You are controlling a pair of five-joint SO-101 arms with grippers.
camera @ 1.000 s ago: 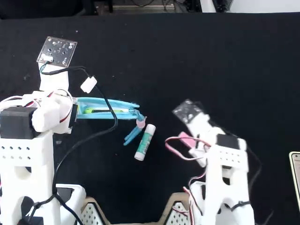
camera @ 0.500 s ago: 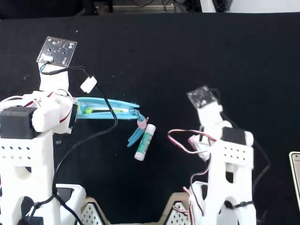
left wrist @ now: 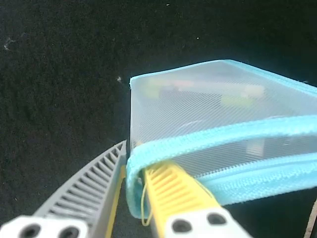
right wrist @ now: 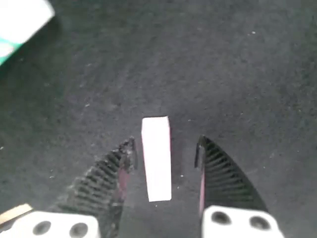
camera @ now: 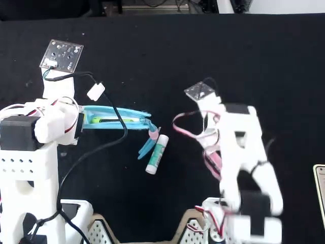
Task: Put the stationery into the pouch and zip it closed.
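Note:
A light blue mesh pouch [camera: 116, 118] lies open on the black table with a green pen and other items inside. My left gripper [camera: 80, 124] is shut on the pouch's left end; in the left wrist view the yellow finger [left wrist: 173, 191] and grey finger [left wrist: 86, 191] pinch the pouch [left wrist: 208, 129] at its blue zip edge. A white and green glue stick [camera: 157, 153] lies just off the pouch's mouth, beside blue and pink pull tags [camera: 149, 141]. My right gripper [right wrist: 163, 156] stands open over the table, with a small white eraser [right wrist: 156, 157] lying between its fingers. The glue stick [right wrist: 20, 25] lies farther off.
The right arm [camera: 236, 142] leans over the table to the right of the glue stick, pink wires looping off it. A black cable with a white plug [camera: 96, 92] crosses above the pouch. A pale flat object [camera: 320, 185] sits at the right edge.
The right arm has swung and leaned forward over the table, its wrist board moving right, then up and to the left. The left arm, pouch and glue stick have stayed put.

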